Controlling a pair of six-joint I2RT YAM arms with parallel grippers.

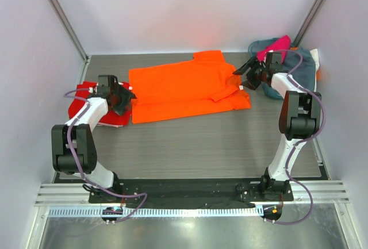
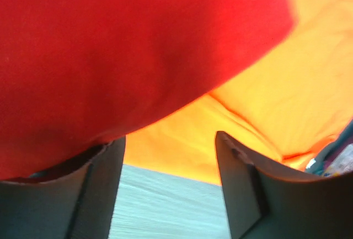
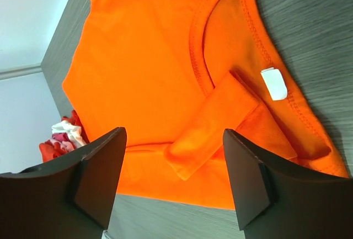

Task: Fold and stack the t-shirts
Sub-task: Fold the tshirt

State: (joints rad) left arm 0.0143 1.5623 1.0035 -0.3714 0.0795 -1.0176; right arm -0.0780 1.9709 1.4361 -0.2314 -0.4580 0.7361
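The bright orange t-shirt (image 1: 187, 88) lies flat across the middle of the table, folded lengthwise, collar to the right. My right gripper (image 1: 242, 75) hovers open at its collar end. In the right wrist view the open right gripper (image 3: 174, 134) looks down on the orange t-shirt (image 3: 143, 68), its folded sleeve and white label. The red t-shirt (image 1: 85, 110) lies folded at the left edge. My left gripper (image 1: 125, 99) stands open between it and the orange hem. The left gripper (image 2: 170, 139) holds nothing, with the red t-shirt (image 2: 110, 46) above it and the orange t-shirt (image 2: 287, 84) to the right. A magenta t-shirt (image 1: 280, 44) tops the back-right pile.
A heap of teal-grey clothes (image 1: 299, 65) sits in the back right corner, just behind my right arm. White walls close in on both sides and at the back. Bare grey table (image 1: 195, 145) stretches from the orange shirt to the arm bases.
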